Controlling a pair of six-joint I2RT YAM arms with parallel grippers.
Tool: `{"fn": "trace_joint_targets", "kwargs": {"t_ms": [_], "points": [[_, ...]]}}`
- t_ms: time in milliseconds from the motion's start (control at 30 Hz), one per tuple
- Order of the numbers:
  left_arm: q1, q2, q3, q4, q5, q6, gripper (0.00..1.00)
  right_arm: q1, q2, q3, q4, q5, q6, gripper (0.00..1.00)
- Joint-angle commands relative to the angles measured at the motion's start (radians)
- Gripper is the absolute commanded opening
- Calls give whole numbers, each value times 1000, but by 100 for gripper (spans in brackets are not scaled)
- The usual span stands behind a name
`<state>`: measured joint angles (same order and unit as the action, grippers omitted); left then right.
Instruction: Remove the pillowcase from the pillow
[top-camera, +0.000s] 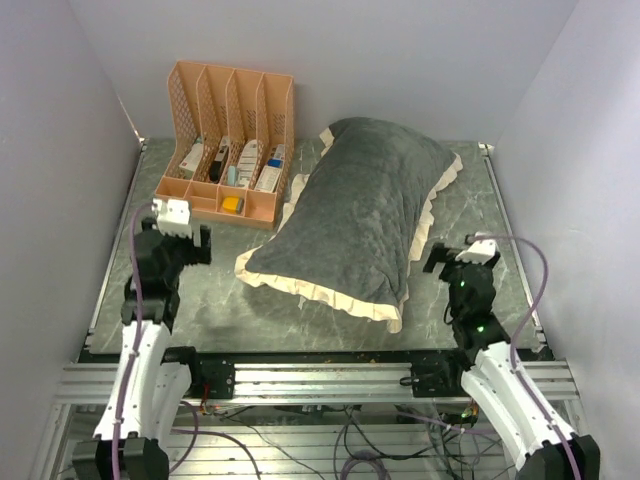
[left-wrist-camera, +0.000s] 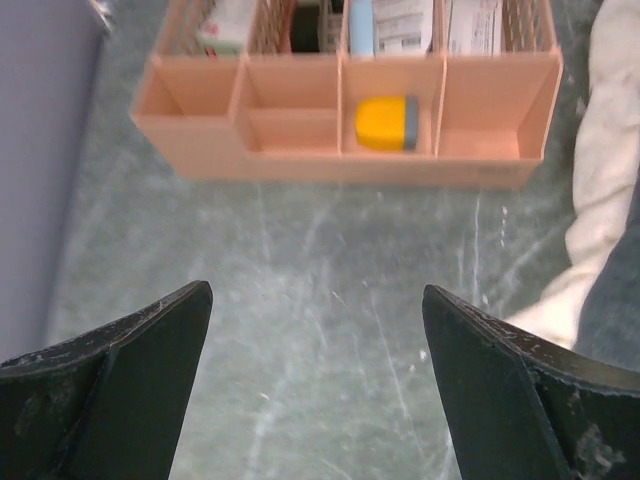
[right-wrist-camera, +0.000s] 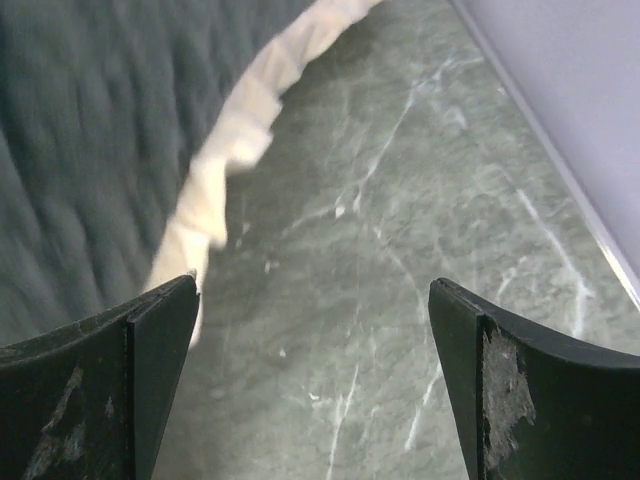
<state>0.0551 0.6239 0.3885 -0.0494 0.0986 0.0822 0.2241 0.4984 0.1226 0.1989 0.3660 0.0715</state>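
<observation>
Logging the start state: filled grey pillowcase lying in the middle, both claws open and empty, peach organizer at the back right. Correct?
One slip: the peach organizer stands at the back left, not the back right, as the top view shows. The rest holds: the filled grey pillowcase lies in the middle, and the left claw and right claw are open and empty.

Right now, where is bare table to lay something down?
Bare: the front strip between the pillowcase and the table edge, and the strip right of the pillowcase. Crowded: back left, where the organizer stands beside it.
</observation>
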Motion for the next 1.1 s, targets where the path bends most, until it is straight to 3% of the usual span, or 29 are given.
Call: {"fn": "trace_joint_targets", "kwargs": {"t_ms": [0,100,200,233,367,467,600,700,867,1067], "points": [[-5,127,357,-351,41,215,98,-3,67,275,-186,186,219,100],[-5,225,548,-590,54,300,98,-4,129,396,-266,265,344,100],[-6,281,674,-761,86,357,98,-6,215,527,-610,461,758,100],[-6,290,702,-803,103,376,98,-5,244,526,-657,496,876,100],[-5,274,732,-908,179,484,98,-6,287,515,-573,267,728,100],[-6,268,702,-915,191,535,97,-6,264,469,-438,-16,605,100],[-6,320,660,-898,205,540,98,2,326,448,-399,-228,624,100],[-8,370,648,-881,214,536,98,47,386,433,-420,-253,641,100],[-9,409,631,-854,190,548,98,223,391,375,-409,-174,666,100],[-9,387,629,-909,216,602,98,417,426,312,-385,-143,728,87]]}}
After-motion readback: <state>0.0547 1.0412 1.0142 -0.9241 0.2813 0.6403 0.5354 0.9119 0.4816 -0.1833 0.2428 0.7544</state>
